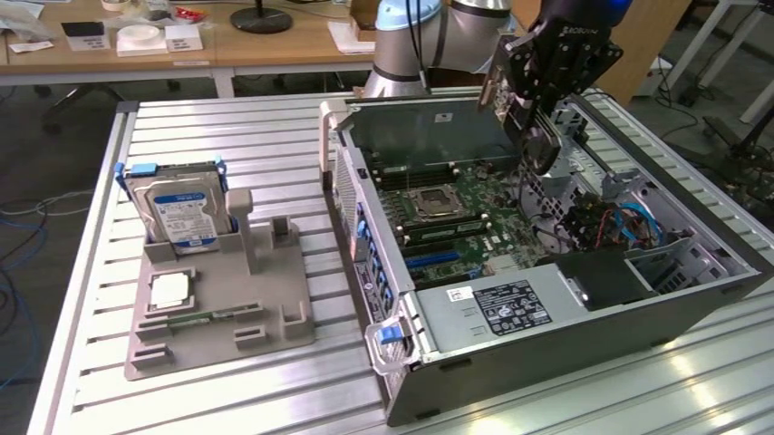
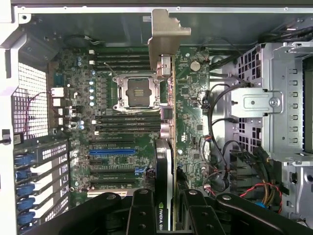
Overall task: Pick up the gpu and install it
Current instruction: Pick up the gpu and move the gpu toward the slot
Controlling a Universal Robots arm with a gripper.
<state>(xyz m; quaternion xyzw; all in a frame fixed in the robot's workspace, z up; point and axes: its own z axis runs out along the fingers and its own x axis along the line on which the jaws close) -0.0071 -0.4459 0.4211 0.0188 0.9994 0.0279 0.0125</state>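
Here, at the exterior view's left, a silver hard drive with a blue-white label (image 1: 181, 213) stands in a grey moulded plastic holder (image 1: 224, 340) on the slatted metal table (image 1: 217, 127). To its right lies an open grey steel computer case (image 1: 581, 335), its green motherboard (image 1: 441, 222) exposed. Above the case's far right side, your black two-finger gripper (image 1: 530, 111) holds the gpu (image 1: 542, 145), a flat green circuit card with a black cooler block and a silver metal end bracket (image 2: 164, 34), edge-on towards the board. The fingers (image 2: 142, 213) are partly closed, clamped across the cooler end. Judge it stiff, light and fragile: grip the cooler body and spare the contact edge.
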